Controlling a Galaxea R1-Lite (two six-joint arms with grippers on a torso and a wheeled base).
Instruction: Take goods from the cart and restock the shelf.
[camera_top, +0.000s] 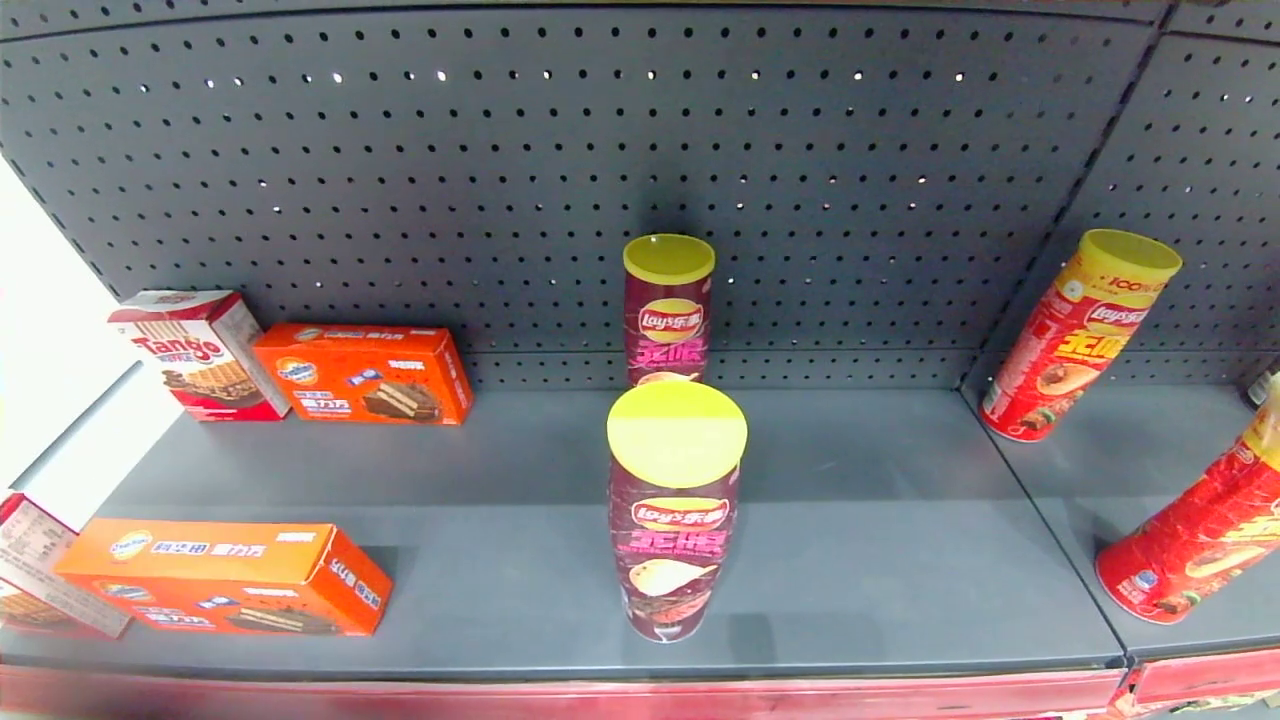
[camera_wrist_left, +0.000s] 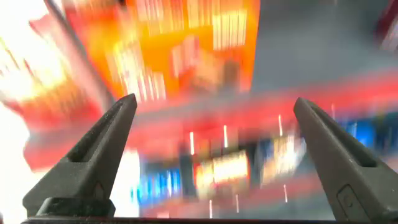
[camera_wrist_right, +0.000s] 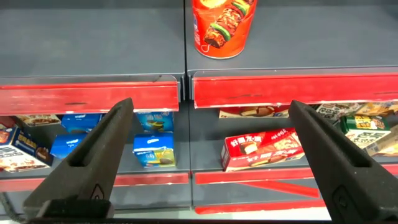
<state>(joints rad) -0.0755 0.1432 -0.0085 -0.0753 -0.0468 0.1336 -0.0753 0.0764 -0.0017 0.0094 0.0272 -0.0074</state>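
Shelf (camera_top: 880, 520) stock: front maroon can (camera_top: 672, 520) upright at centre, rear maroon can (camera_top: 667, 310) at its 12 o'clock. Orange boxes (camera_top: 365, 372) toward 9, red cans (camera_top: 1075, 335) toward 3 (two each). Left gripper (camera_wrist_left: 214, 99) spread wide, empty; blurred orange behind it, possibly a box. Right gripper (camera_wrist_right: 210, 102) wide, empty, facing the red shelf edge.

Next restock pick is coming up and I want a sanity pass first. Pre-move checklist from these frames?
1. Left gripper open, holding nothing: ok.
2. Right gripper open, holding nothing: ok.
3. Front purple can upright, in line before the rear purple can: ok.
4. Bare shelf space between the purple cans and the red can on the right: ok.
5. What lies beyond the left gripper: blurred, cannot tell.
6. Cart position: cannot tell.
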